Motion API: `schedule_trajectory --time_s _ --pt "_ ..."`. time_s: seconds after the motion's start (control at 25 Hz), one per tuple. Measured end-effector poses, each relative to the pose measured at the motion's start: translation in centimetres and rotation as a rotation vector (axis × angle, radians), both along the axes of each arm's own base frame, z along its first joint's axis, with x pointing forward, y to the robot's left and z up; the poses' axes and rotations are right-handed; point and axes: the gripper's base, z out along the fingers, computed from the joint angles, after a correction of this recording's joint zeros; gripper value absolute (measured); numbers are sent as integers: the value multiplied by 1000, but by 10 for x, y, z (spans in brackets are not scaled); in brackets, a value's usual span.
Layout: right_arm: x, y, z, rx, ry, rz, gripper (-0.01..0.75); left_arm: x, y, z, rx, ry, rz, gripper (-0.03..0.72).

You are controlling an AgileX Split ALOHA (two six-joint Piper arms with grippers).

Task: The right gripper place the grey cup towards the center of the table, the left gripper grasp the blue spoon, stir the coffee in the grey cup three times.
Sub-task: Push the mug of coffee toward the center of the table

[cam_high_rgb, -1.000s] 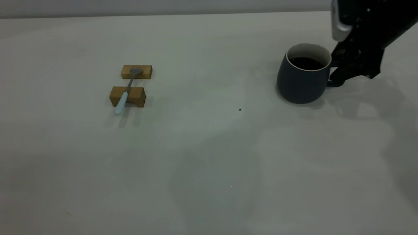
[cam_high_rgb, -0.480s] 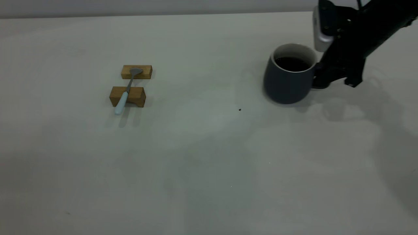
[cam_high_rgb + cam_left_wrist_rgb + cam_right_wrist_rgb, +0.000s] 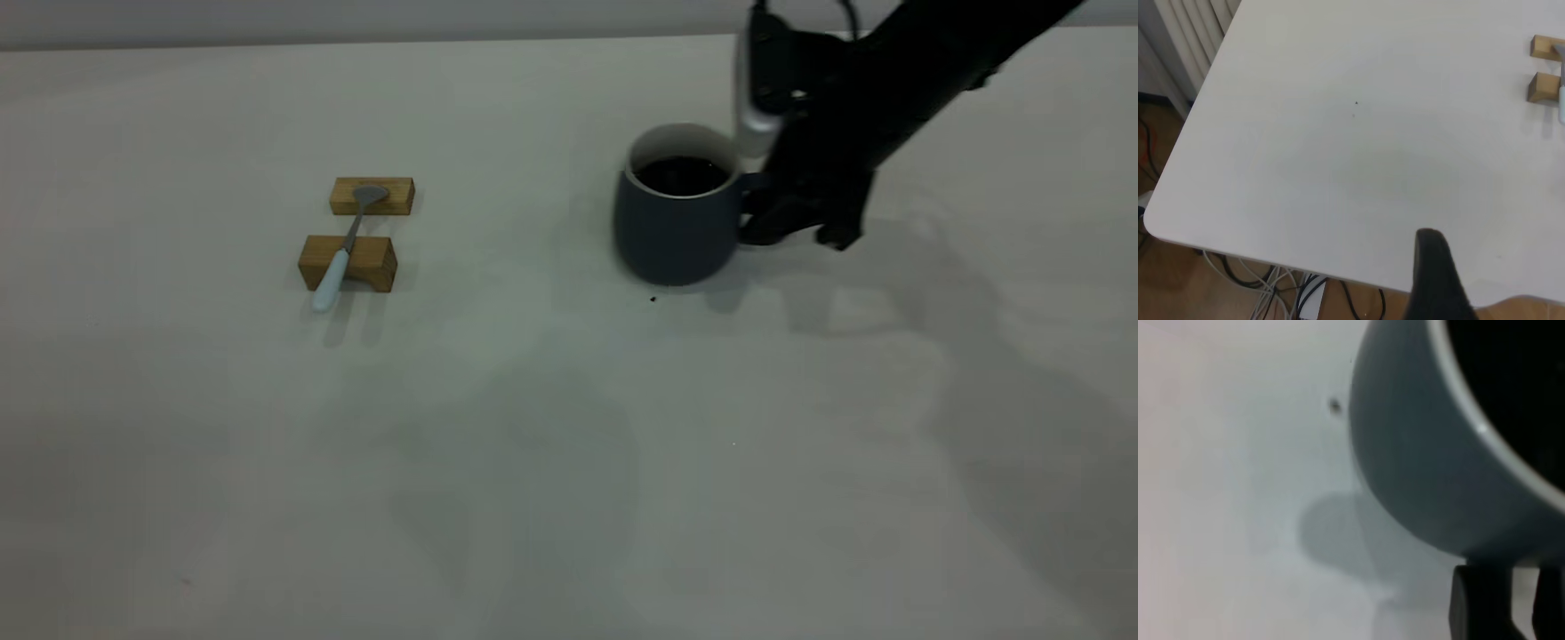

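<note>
Grey cup (image 3: 677, 224) against right gripper (image 3: 766, 218)

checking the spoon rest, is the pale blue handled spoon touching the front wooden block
Touching. The exterior view shows the slim pale blue-handled metal spoon lying across the top of the front wooden block.

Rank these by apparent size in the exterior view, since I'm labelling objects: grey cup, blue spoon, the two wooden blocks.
1. grey cup
2. blue spoon, longest of the rest but slim
3. near wooden block and far wooden block: look alike, unranked
</note>
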Motion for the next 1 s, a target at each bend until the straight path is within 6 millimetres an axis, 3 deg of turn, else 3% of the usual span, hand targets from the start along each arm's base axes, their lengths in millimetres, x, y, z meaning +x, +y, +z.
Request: schedule_trajectory --time_s 0.24,0.4,0.56,0.72,0.88,1.0 --pt "-2 39 -1 25 -18 66 244 0 0 0 0 0 0 545" --pt "-1 50 2 56 -19 58 244 0 0 0 0 0 0 545" --pt "2 44 3 74 0 -2 272 0 0 0 0 0 0 545" --pt "8 26 4 83 43 -108 391 0 0 0 0 0 0 545" --pt "8 15 19 99 89 -124 523 0 0 0 0 0 0 545" --pt "6 9 36 106 140 -106 563 0 0 0 -1 0 1 545"
